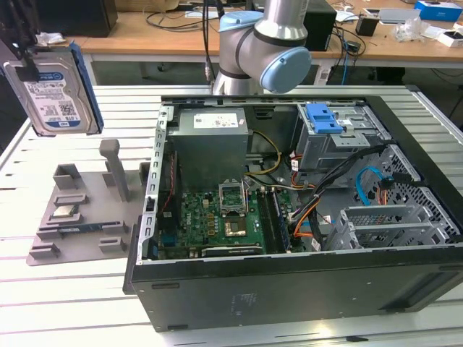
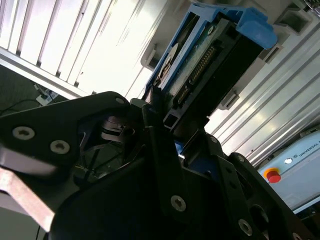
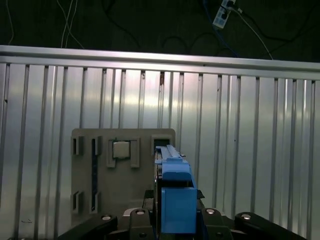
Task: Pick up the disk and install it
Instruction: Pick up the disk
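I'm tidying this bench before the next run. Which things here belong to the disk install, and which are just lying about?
Job: the disk, gripped and held aloft by the end effector; the open computer case; its drive cage.
Lying about: the grey holder tray; the chip sitting on it; the blue box on the desk behind.

We find the exterior view evenly bright, with soft shadow inside the computer case (image 1: 239,210). In the second wrist view glare bleaches the slatted table (image 2: 115,45) while the disk (image 2: 200,62) looks dark; in the first wrist view the slats gleam against a dim background.
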Motion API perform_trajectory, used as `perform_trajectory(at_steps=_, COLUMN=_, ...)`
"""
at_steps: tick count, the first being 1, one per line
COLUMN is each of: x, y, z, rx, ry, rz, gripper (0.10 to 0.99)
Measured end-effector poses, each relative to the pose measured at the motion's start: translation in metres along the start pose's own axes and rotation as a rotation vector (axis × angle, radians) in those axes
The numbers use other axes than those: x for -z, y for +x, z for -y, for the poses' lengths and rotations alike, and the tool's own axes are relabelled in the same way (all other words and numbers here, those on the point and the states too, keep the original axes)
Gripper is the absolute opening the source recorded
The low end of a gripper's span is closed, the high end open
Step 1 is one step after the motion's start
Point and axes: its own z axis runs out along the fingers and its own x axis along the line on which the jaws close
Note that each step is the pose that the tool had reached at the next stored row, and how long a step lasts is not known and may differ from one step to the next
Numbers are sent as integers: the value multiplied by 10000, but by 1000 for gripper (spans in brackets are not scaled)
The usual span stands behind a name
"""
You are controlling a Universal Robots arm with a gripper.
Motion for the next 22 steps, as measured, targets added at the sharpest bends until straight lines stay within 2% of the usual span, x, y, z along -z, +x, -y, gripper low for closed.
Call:
perform_trajectory(at_steps=2, x=33, y=0, z=-1, rx=0, ry=-1, rz=0, gripper=369)
perform_trajectory(at_steps=8, x=200, y=-3, z=-9, rx=0, ry=0, rz=2, gripper=369)
perform_trajectory(at_steps=13, x=419, y=-9, z=-18, rx=1, ry=-1, rz=2, gripper=369)
perform_trajectory(at_steps=19, x=611, y=-15, z=-26, rx=0, ry=0, rz=2, gripper=369)
perform_trajectory(at_steps=21, x=706, y=-16, z=-31, rx=0, ry=-1, rz=2, gripper=369)
perform_trajectory(at_steps=22, x=719, y=-16, z=-31, rx=0, ry=-2, rz=4, gripper=369)
